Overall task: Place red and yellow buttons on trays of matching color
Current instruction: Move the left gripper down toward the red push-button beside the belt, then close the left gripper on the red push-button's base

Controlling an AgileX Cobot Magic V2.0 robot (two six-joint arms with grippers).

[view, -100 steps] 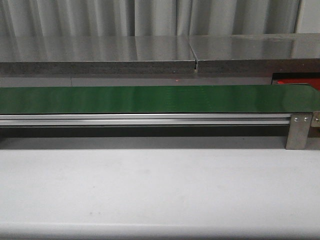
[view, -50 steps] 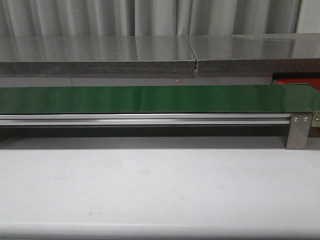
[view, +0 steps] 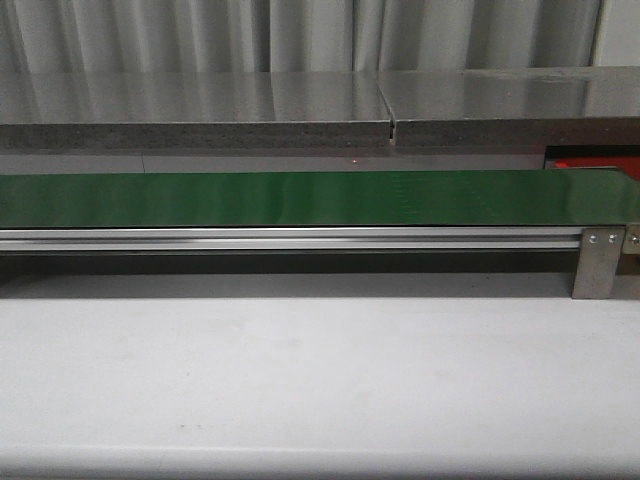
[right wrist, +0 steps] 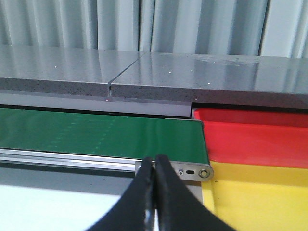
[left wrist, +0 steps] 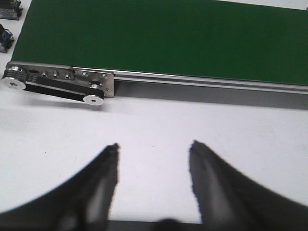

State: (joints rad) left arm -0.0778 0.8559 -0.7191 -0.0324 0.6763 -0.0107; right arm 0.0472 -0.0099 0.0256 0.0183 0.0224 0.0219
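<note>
My right gripper point(right wrist: 155, 192) has its fingers pressed together with nothing between them, hanging at the end of the green belt point(right wrist: 96, 134); just past that end lies the red tray point(right wrist: 260, 139), and beside it, nearer me, a yellow tray point(right wrist: 260, 192). My left gripper point(left wrist: 153, 166) is partly open and empty over the white table point(left wrist: 154, 125), near the belt's roller end. I see no button in any view, and no readable writing or labels.
</note>
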